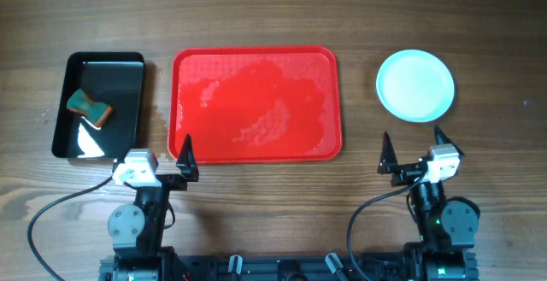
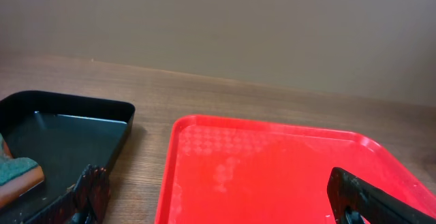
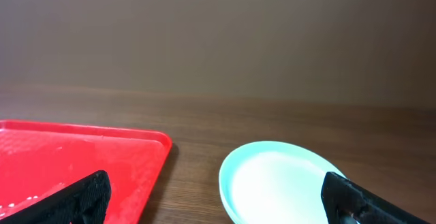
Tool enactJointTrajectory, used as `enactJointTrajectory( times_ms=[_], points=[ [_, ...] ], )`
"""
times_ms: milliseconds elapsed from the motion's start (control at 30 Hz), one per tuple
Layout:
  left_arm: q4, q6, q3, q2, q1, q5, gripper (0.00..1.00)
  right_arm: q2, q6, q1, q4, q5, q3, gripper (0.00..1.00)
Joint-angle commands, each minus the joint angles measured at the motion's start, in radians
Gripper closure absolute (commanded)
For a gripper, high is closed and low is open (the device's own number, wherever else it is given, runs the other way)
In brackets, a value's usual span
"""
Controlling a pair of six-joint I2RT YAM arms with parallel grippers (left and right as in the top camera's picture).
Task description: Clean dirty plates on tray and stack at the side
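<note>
The red tray (image 1: 256,102) lies in the middle of the table with nothing on it; it also shows in the left wrist view (image 2: 272,169) and at the left of the right wrist view (image 3: 75,156). The pale mint plates (image 1: 415,85) sit as one round stack on the wood right of the tray, seen close in the right wrist view (image 3: 279,183); I cannot tell how many are in it. My left gripper (image 1: 185,160) is open and empty at the tray's near left corner. My right gripper (image 1: 414,153) is open and empty just in front of the plates.
A black bin (image 1: 98,106) stands left of the tray with a teal and brown sponge (image 1: 90,108) in it; the bin also shows in the left wrist view (image 2: 61,142). Both arm bases and cables sit at the table's near edge.
</note>
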Motion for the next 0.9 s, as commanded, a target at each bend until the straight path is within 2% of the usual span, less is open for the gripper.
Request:
enactJointTrajectory(
  times_ms=[0, 867],
  points=[
    [0.0, 0.021, -0.009, -0.01, -0.006, -0.02, 0.0, -0.011, 0.023, -0.008, -0.001, 0.041, -0.002, 0.0],
    [0.0, 0.021, -0.009, -0.01, -0.006, -0.02, 0.0, -0.01, -0.003, -0.012, 0.0, 0.048, -0.002, 0.0]
  ],
)
